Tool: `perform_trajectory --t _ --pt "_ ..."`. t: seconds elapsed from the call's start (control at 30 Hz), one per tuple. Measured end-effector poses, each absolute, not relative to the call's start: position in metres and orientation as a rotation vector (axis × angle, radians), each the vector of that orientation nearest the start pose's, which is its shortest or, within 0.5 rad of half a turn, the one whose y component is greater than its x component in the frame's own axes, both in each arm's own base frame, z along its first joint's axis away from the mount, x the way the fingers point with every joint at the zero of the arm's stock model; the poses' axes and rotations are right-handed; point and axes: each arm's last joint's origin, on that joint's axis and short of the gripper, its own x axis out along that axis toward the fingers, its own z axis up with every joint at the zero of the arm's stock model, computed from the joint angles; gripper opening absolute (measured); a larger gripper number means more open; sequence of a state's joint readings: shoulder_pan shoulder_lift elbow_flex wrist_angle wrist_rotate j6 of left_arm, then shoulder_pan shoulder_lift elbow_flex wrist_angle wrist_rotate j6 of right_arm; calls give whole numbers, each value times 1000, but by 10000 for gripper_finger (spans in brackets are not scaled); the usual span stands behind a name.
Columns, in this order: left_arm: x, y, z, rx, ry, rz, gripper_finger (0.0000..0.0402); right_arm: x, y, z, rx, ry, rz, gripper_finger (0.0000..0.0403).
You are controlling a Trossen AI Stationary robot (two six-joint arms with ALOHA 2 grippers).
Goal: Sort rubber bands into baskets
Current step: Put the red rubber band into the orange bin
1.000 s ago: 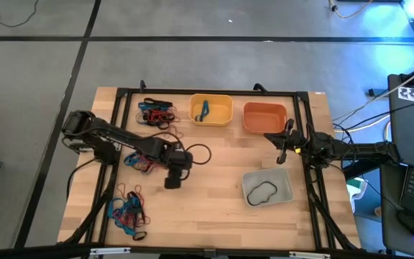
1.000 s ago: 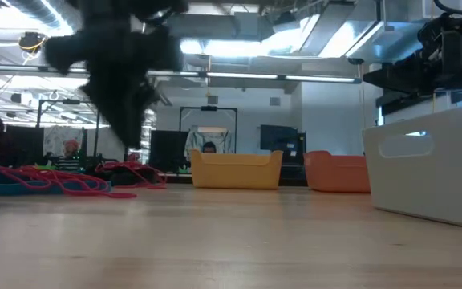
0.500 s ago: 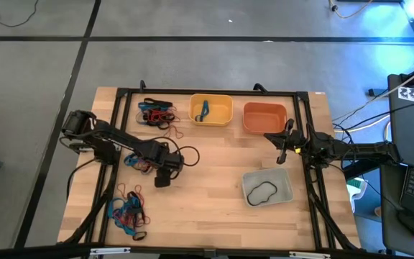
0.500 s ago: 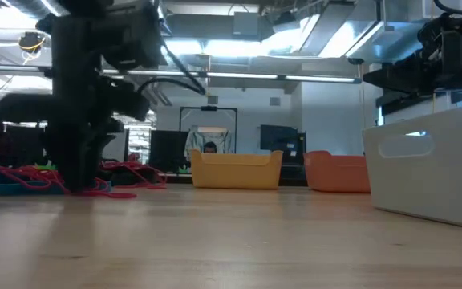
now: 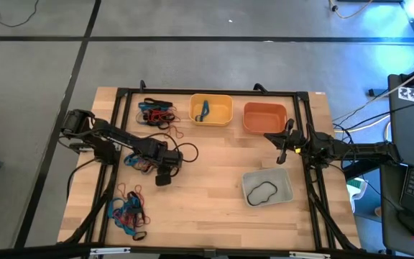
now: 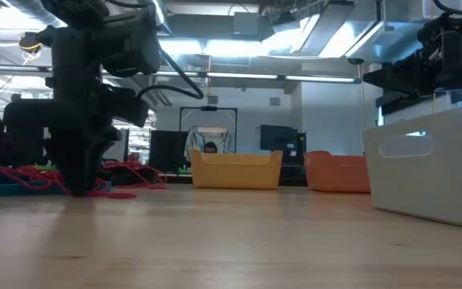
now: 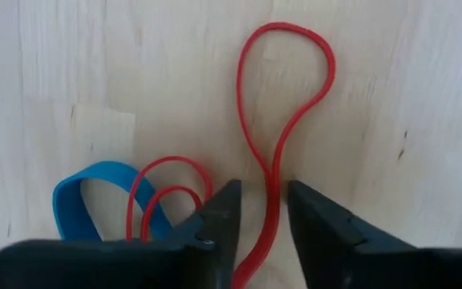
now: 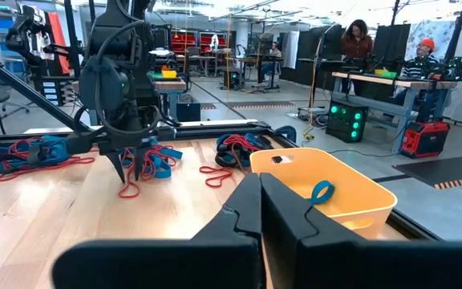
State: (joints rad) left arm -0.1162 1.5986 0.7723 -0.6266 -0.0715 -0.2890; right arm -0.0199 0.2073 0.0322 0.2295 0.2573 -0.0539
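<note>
My left gripper [image 5: 162, 173] is open and low over the table's left-middle. In the left wrist view its fingertips [image 7: 265, 213] stand on either side of a long red rubber band [image 7: 283, 104] that lies flat on the wood. I see a gap between each fingertip and the band. A blue band [image 7: 79, 197] and a smaller red loop [image 7: 167, 189] lie beside it. My right gripper [image 5: 280, 147] is shut and empty, waiting at the right, near the orange basket [image 5: 264, 117]. The yellow basket [image 5: 211, 109] holds a blue band [image 5: 203, 110]. The grey basket [image 5: 267, 187] holds a black band [image 5: 262, 192].
Piles of mixed rubber bands lie at the far left [image 5: 155, 113], beside my left gripper [image 5: 139, 161] and at the near left [image 5: 128, 212]. A black frame [image 5: 214, 92] runs around the table. People sit at desks in the room behind [image 8: 358, 36].
My left gripper has gone toward the table's left edge and down onto the table beside the middle pile of bands, then kept still there. My right arm has kept still.
</note>
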Motion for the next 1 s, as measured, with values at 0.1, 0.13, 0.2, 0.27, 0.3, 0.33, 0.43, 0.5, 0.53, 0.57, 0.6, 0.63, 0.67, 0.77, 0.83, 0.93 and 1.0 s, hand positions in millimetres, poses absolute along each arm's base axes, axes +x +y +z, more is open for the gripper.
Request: perform_trajectory --t 0.1,0.13,0.2,0.27,0.3,0.33,0.43,0.5,0.53,0.57,0.6,0.63,0.67,0.77,0.83,0.93,1.0 --pt "248 -27 132 -89 1428 156 49 109 -10 179 -47 -47 -278 5" --pt "249 -27 132 -82 1425 150 36 109 -10 179 -47 -47 -278 5" --pt "249 -27 131 -72 1419 141 13 109 -10 179 -47 -47 -278 5" --pt "250 -27 131 -69 1415 138 5 109 -10 179 -47 -47 -279 5" --pt "250 -27 131 -69 1413 138 6 109 -10 179 -47 -47 -279 5" --pt "250 -27 131 -70 1412 138 8 109 -10 179 -47 -46 -278 5" --pt "250 -27 131 -71 1408 138 5 109 -10 179 -47 -47 -278 5" --pt "251 -27 131 -71 1405 137 3 109 -10 179 -47 -47 -279 5" --pt "252 -27 132 -71 1404 137 3 109 -10 179 -47 -47 -278 5" --pt "253 -27 133 -72 1402 137 4 109 -10 179 -47 -47 -278 5" --pt "254 -27 135 -73 1399 137 4 109 -10 179 -47 -47 -279 5" --pt "256 -27 136 -74 1392 136 3 109 -10 179 -47 -47 -278 5" --pt "259 -28 139 -75 1373 130 2 109 -10 179 -47 -47 -279 5" --pt "267 -29 152 -76 1295 111 3 109 -10 179 -42 -47 -279 5" --pt "269 -29 161 -72 1265 113 3 109 -10 180 -38 -51 -280 5" --pt "272 -29 175 -56 1218 125 2 109 -10 180 -38 -56 -280 5" --pt "276 -29 187 -42 1147 128 3 109 -9 180 -38 -58 -272 5"
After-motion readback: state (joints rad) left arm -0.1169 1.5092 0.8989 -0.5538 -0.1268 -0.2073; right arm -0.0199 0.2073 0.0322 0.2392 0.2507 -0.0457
